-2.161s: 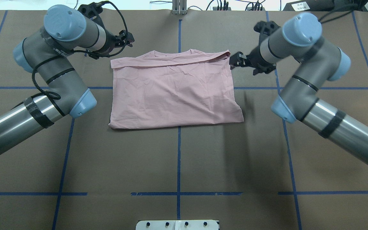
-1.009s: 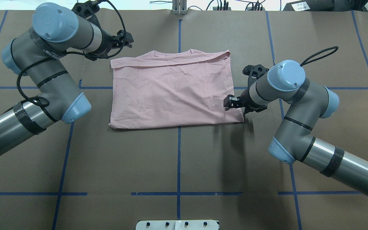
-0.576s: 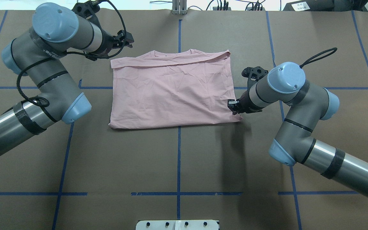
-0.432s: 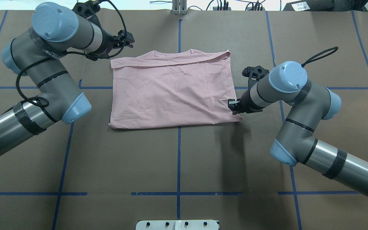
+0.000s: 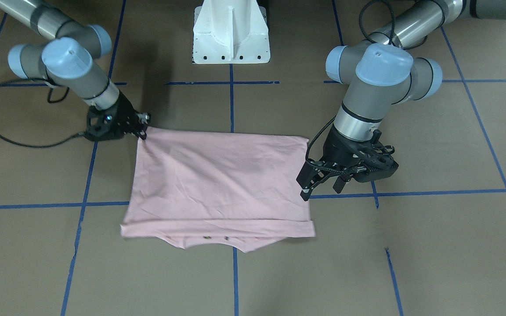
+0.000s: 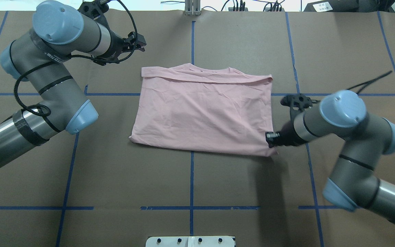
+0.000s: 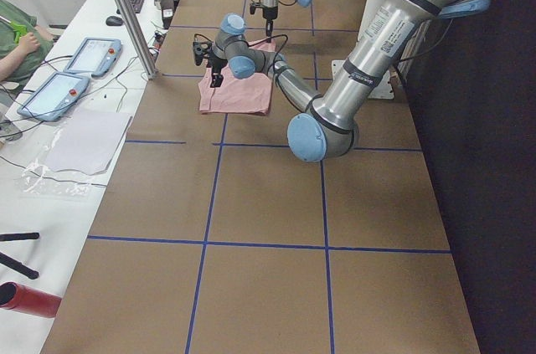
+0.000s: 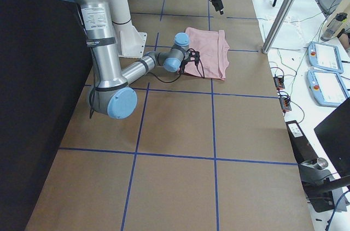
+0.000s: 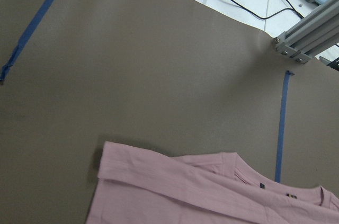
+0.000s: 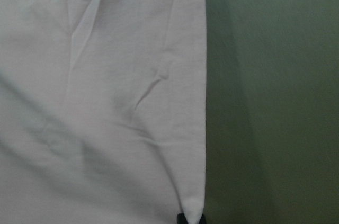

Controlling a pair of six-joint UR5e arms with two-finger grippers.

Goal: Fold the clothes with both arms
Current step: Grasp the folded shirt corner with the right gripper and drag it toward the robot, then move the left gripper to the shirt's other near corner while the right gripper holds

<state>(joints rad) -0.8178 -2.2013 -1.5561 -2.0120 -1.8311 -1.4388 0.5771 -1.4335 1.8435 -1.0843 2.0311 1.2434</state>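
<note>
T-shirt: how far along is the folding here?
Done: the T-shirt lies flat as a rectangle, with no sleeve sticking out. In hand: the right tool is shut on its near right corner; the left tool hangs open, clear of it. Left: probably folding it smaller, which would need the left tool's grasp too.

The shirt (image 6: 204, 113) fills the middle of the tabletop (image 6: 190, 185). The right gripper (image 6: 272, 140), pinched on the shirt's right corner on the robot's side, bars that flank. The left gripper (image 6: 140, 40) hangs spread toward the far left corner (clear of the cloth). Bare brown surface runs from the shirt to the robot's edge, where the white base (image 6: 190, 241) stands mid-edge.
</note>
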